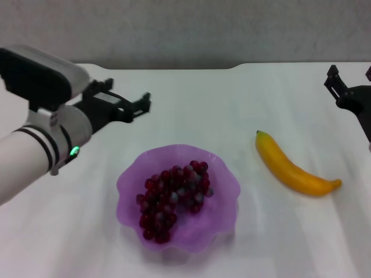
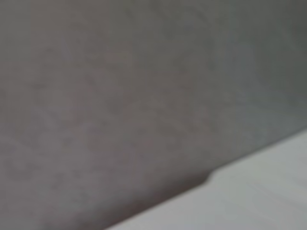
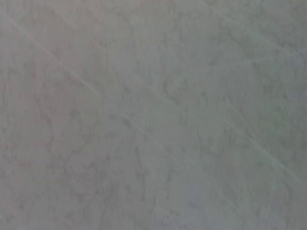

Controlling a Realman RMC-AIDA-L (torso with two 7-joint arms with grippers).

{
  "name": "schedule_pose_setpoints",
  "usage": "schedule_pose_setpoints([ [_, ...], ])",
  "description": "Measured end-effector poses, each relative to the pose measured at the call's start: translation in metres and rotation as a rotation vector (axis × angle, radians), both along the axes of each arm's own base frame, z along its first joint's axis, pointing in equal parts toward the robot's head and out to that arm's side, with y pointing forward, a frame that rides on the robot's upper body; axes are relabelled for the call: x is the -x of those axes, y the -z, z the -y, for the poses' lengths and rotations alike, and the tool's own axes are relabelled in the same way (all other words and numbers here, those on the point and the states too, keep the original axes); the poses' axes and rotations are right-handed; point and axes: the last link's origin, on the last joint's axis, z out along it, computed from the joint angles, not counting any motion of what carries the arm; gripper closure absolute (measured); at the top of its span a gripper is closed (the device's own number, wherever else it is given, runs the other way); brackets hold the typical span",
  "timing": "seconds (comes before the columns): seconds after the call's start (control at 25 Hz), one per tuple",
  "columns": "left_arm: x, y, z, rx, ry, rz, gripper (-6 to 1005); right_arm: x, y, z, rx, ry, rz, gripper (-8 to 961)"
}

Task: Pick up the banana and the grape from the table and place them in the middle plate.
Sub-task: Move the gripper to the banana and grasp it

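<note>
The grape bunch (image 1: 174, 200) lies inside the purple scalloped middle plate (image 1: 223, 174), left of its centre. The yellow banana (image 1: 293, 168) lies on the white table (image 1: 203, 104) to the right of the plate, its greenish tip pointing toward the back. My left gripper (image 1: 134, 103) hovers above the table behind and to the left of the plate, open and empty. My right gripper (image 1: 351, 78) is at the far right edge, behind the banana, open and empty. The wrist views show no task object.
A grey wall runs behind the table's back edge (image 1: 232, 66). The left wrist view shows that wall and a strip of the table edge (image 2: 249, 191). The right wrist view shows only a plain grey surface (image 3: 153, 115).
</note>
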Motion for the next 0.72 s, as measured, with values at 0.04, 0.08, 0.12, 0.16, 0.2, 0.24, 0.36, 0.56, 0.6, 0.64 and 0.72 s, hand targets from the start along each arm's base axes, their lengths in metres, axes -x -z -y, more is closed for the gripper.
schedule_pose_setpoints([
  [0.04,0.003,-0.002,-0.001,-0.021,-0.005,0.007,104,0.000,0.000,0.000,0.003,0.002,-0.001,71],
  [0.08,0.008,-0.003,-0.003,-0.040,-0.013,0.010,104,0.000,0.001,0.000,0.006,0.005,-0.001,71],
  [0.12,0.011,-0.004,-0.005,-0.051,-0.020,0.009,104,0.000,0.002,0.000,0.010,0.007,-0.002,71],
  [0.16,0.016,-0.007,-0.009,-0.069,-0.028,0.005,104,0.000,0.002,-0.001,0.014,0.009,-0.002,71],
  [0.2,0.019,-0.008,-0.011,-0.081,-0.034,0.000,104,0.000,0.003,-0.001,0.017,0.009,-0.003,71],
  [0.24,0.023,-0.009,-0.014,-0.095,-0.040,-0.005,104,0.000,0.002,-0.002,0.017,0.009,-0.002,71],
  [0.36,0.031,-0.013,-0.021,-0.148,-0.042,-0.014,104,0.000,0.002,-0.002,0.016,0.010,0.000,71],
  [0.56,0.041,-0.019,-0.027,-0.229,-0.051,0.000,104,0.001,0.002,-0.002,0.016,0.009,0.003,70],
  [0.6,0.043,-0.020,-0.028,-0.242,-0.059,0.017,104,0.001,0.002,-0.002,0.016,0.008,0.004,70],
  [0.64,0.045,-0.019,-0.030,-0.246,-0.071,0.036,104,0.001,0.002,-0.003,0.016,0.007,0.005,70],
  [0.72,0.048,-0.020,-0.033,-0.252,-0.093,0.070,104,0.001,0.002,-0.003,0.017,0.006,0.006,70],
])
